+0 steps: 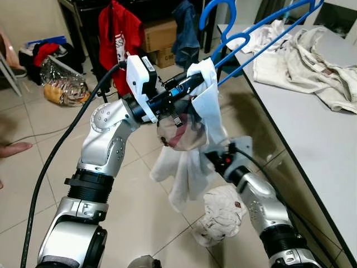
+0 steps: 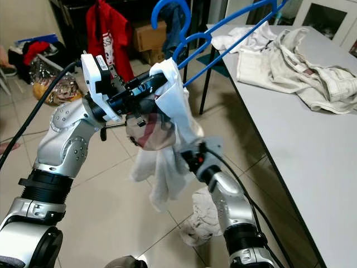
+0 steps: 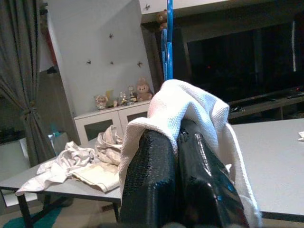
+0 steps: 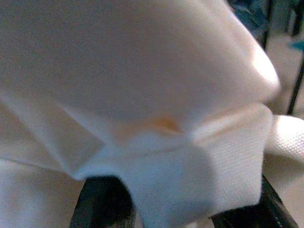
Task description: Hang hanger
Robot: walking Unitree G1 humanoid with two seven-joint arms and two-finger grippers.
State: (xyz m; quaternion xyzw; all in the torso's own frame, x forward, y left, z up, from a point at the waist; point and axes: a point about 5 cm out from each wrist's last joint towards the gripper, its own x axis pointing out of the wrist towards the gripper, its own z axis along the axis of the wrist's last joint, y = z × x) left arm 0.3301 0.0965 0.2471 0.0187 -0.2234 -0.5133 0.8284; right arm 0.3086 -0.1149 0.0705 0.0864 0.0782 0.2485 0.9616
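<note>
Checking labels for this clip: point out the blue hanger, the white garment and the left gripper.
Hanger (image 1: pixel 262 47), left eye view, on its arm.
Garment (image 1: pixel 189 173), left eye view, on the hanging cloth.
Left gripper (image 3: pixel 178 137), left wrist view, between the fingers' tips.

my left gripper (image 3: pixel 178 156) has black fingers (image 3: pixel 152 180) with a fine pebbled grain, one duller, the other (image 3: pixel 204 180) catching a glossy sheen. over them drapes a white garment (image 3: pixel 199 107) of waffle-textured woven cloth, soft and matt. the blue hanger (image 1: pixel 262 33) looks like smooth, slightly shiny plastic. my arms are brushed silver metal with a satin finish, and the left wrist carries a white plastic camera housing (image 1: pixel 140 75), smooth and clean. the table (image 1: pixel 312 139) has a flat, pale grey matt top, with crumpled cream cloth (image 1: pixel 312 67) lying on it. the floor (image 1: pixel 139 218) is glazed beige tile with a faint gloss.
</note>
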